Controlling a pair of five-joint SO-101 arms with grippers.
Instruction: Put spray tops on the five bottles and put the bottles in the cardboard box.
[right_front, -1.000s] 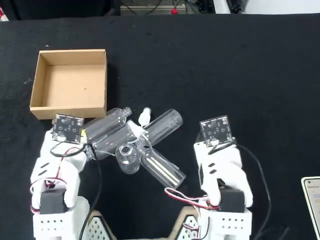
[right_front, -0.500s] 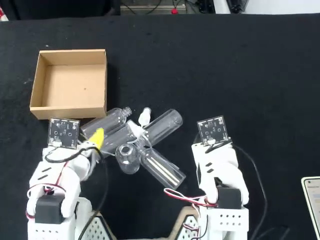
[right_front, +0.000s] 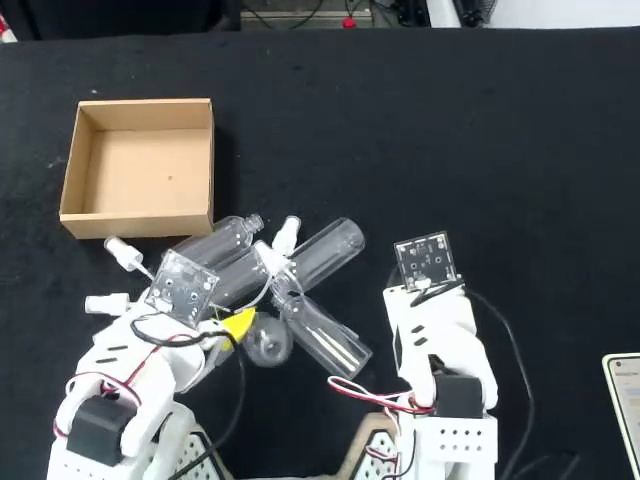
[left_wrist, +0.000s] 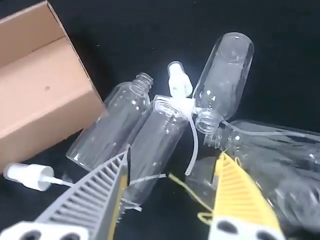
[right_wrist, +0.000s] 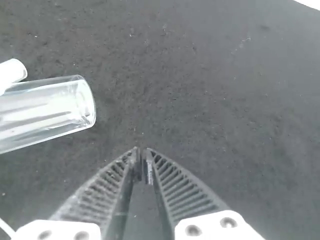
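Black tabletop (right_front: 500, 150) is strewn with five bottles (right_front: 330, 248), laid flat, axes crossed diagonally, beside one cardboard box (right_front: 135, 222); at least four spray tops (right_front: 122, 252) lie loose. Left gripper (left_wrist: 172, 155) is spread above them, right gripper (right_wrist: 141, 150) closed, empty.

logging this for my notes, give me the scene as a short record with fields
box: cardboard box upright on the table, nothing inside
bottles: at least four clear bottles lying crossed in a pile beside the box; the necks in view are bare
tops: two loose spray tops on the table near the box, others among the pile
left arm: left gripper above the pile, jaws open
right arm: right gripper over bare table beside one bottle's base, jaws shut
progress: no bottle boxed, no top seen fitted
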